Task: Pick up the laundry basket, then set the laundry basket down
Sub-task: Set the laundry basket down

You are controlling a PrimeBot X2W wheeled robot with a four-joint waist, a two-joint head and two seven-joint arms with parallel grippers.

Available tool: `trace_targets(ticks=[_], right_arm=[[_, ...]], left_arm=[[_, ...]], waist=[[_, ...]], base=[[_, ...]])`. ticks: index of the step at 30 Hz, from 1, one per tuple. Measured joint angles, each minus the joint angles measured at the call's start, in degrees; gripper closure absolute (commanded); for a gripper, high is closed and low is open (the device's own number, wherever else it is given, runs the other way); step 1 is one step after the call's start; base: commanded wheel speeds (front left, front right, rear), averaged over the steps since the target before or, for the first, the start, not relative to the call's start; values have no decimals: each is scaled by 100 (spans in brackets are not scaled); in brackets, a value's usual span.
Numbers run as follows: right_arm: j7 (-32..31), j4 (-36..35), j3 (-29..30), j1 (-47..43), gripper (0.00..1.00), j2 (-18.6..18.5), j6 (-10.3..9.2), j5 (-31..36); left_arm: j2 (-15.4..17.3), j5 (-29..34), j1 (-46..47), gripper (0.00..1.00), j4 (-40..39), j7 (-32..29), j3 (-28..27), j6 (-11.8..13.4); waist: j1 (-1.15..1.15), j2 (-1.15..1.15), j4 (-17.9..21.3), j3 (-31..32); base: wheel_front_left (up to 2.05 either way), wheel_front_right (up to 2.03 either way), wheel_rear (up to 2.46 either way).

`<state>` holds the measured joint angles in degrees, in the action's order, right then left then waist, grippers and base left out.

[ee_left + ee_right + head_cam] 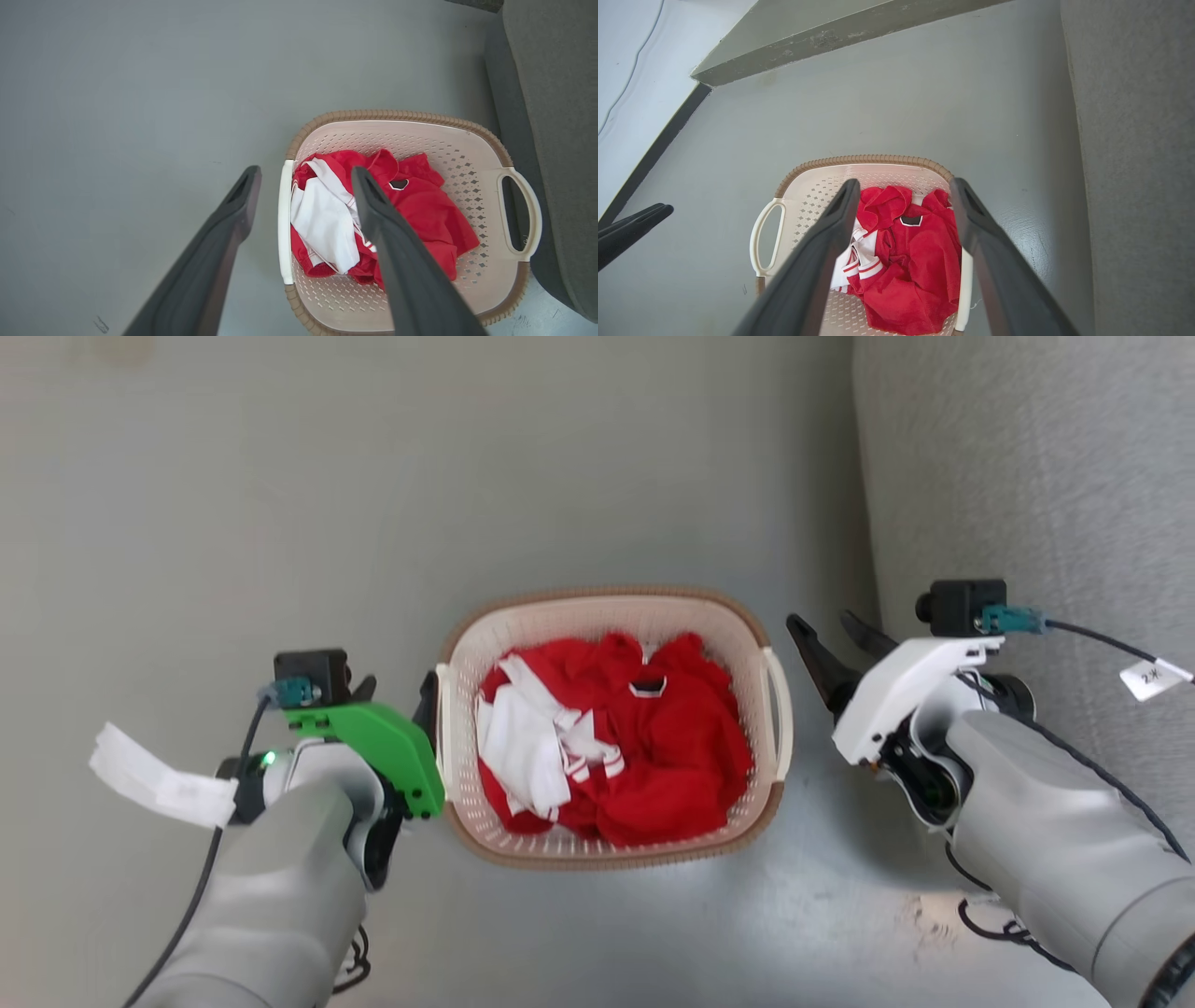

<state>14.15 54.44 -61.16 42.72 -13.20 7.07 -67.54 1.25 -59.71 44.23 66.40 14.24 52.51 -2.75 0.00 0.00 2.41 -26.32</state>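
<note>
My left fingers [369, 200] are spread wide and hold nothing, with the left handle [285, 219] of the laundry basket [607, 594] showing between them in the wrist view. The basket sits on the floor [280, 523] just beside a grey upholstered seat [1027, 476], and my right fingers [814, 658] are also parted and empty, near the right handle [782, 709] but apart from it. Inside lies a red garment [672, 747] with a white cloth [523, 747] bunched on its left, and I judge this the reach before the pick-up: each pair must next close on its handle, then both rise together to keep the load level.
</note>
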Motion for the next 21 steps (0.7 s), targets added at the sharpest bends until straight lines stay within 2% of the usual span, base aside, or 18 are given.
trace_targets(ticks=[6,21], right_arm=[[1,-16,144,-223,0,-65,0,85],[2,-668,1370,-673,0,-268,0,793]], left_arm=[[1,49,-255,0,-23,0,-55,-33],[272,589,-632,0,-1133,1,-794,77]], waist=[[0,0,12,467],[0,0,-13,1498]], base=[[0,0,0],[0,0,0]])
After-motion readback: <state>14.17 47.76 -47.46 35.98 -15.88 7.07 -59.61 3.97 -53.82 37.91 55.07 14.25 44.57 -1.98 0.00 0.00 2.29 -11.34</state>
